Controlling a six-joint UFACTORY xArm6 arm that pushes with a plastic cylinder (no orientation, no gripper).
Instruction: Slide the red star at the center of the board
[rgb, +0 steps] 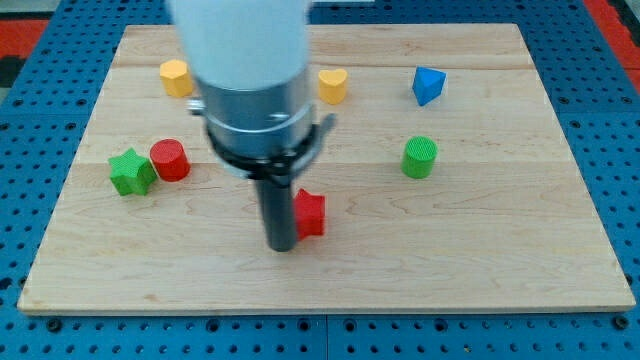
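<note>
Our arm's white and grey housing (250, 80) covers the upper middle of the wooden board (480, 270) and runs off the view's top edge, so we cannot see what lies beneath it. It stops just short of the yellow heart-shaped block (334, 86) on that block's left side. Our rod hides the left portion of the red star (312, 212), so its full outline is hard to make out.

Our arm carries no jaws, only a straight dark rod. Our tip (281, 246) rests on the board, touching the red star on the star's left side. The red star sits slightly below and left of the board's center.

Block count, placed from the red star:
- Red: two. The star itself, and a red cylinder (170, 159) to the upper left.
- Green: two. A green star (131, 172) just beside the red cylinder, and a green cylinder (420, 157) to the upper right.
- Yellow: two. The heart above, and a yellow block (176, 77) far to the upper left.
- Blue: one blue block (428, 86), far to the upper right.
</note>
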